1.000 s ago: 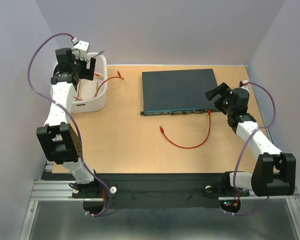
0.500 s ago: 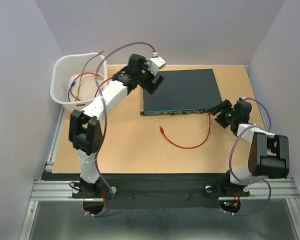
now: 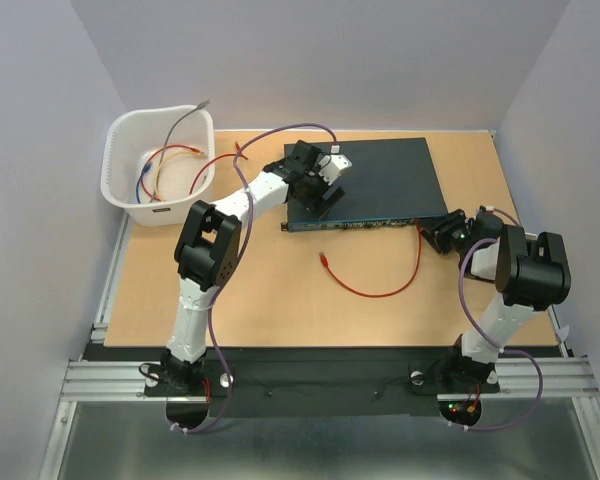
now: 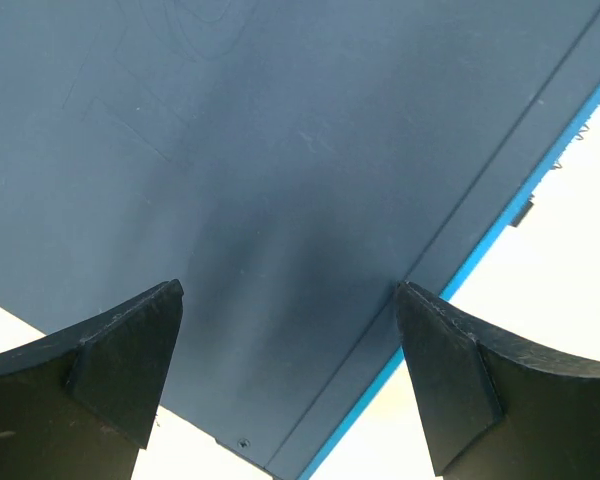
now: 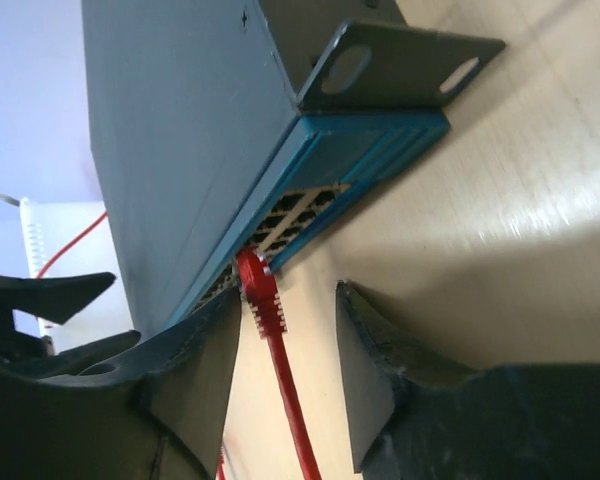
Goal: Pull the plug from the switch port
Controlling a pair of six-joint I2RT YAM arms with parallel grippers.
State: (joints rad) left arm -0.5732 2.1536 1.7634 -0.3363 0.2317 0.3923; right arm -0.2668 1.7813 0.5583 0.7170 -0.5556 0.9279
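Note:
The switch (image 3: 370,175) lies flat at the back of the table, its teal socket face (image 5: 325,185) towards the arms. A red plug (image 5: 256,288) sits in a socket near the right end, and its red cable (image 3: 390,290) loops over the table. My right gripper (image 5: 288,300) is low at that corner, its jaws on either side of the plug, a clear gap on the right side. In the top view it (image 3: 432,232) is just right of the plug (image 3: 418,225). My left gripper (image 4: 285,320) hangs wide open over the switch's front-left top (image 4: 280,150), holding nothing.
A white basket (image 3: 117,150) with several loose cables stands at the back left. The red cable's free end (image 3: 323,258) lies on the wood in front of the switch. A metal mounting ear (image 5: 400,65) juts from the switch's right end.
The left arm swung from the basket to above the switch's front left. The right gripper dropped to the plug and its jaws narrowed around it.

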